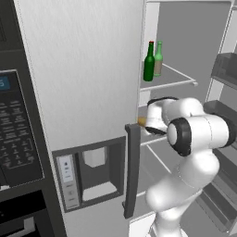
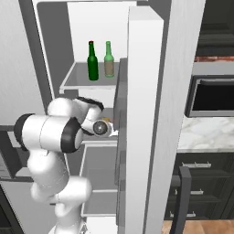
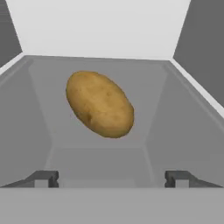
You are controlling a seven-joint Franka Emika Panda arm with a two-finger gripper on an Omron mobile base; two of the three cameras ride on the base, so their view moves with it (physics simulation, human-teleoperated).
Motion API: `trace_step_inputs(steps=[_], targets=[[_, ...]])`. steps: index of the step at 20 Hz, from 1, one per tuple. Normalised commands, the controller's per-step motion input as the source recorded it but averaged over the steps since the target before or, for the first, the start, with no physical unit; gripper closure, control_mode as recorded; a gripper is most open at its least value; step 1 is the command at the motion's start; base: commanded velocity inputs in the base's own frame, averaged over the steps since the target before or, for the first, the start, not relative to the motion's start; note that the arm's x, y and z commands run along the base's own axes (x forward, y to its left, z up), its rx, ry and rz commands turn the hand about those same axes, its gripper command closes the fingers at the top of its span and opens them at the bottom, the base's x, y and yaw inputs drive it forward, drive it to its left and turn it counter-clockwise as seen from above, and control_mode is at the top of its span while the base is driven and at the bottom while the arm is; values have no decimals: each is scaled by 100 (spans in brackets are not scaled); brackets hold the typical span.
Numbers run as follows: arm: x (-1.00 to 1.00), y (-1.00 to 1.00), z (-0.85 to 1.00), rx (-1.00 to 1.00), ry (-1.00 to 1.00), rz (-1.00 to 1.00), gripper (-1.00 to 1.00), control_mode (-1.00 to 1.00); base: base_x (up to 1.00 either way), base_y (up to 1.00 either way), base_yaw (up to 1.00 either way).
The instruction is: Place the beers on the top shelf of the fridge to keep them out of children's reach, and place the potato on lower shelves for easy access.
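In the left base view the fridge [image 1: 83, 69] stands open, and the two beers, the dark green bottle [image 1: 149, 62] and the paler bottle [image 1: 159, 59], stand upright side by side on the top shelf [image 1: 173, 79]. Below that shelf the arm reaches in at the next level down. In the hand view the gripper [image 3: 112, 178] has its fingers spread wide with nothing between them. The potato [image 3: 99, 104] lies straight ahead of them, beyond the tips and clear of both, on a lower shelf [image 3: 175, 131]. Its long axis runs diagonally across the gap, upper left to lower right. Judging by that, the potato looks placed, so backing straight out should clear it.
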Motion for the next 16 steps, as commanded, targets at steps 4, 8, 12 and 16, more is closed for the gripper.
trace_step_inputs(steps=[4, 8, 12, 16], targets=[[-100, -33, 95, -3, -1, 0, -100, -100, 0, 0, 0], [-98, -32, 100, -5, 0, 0, -100, -100, 0, 0, 0], [-76, -24, 100, -10, 3, 0, -100, -100, 0, 0, 0], [-75, -29, 100, -14, 18, 0, -100, -100, 0, 0, 0]])
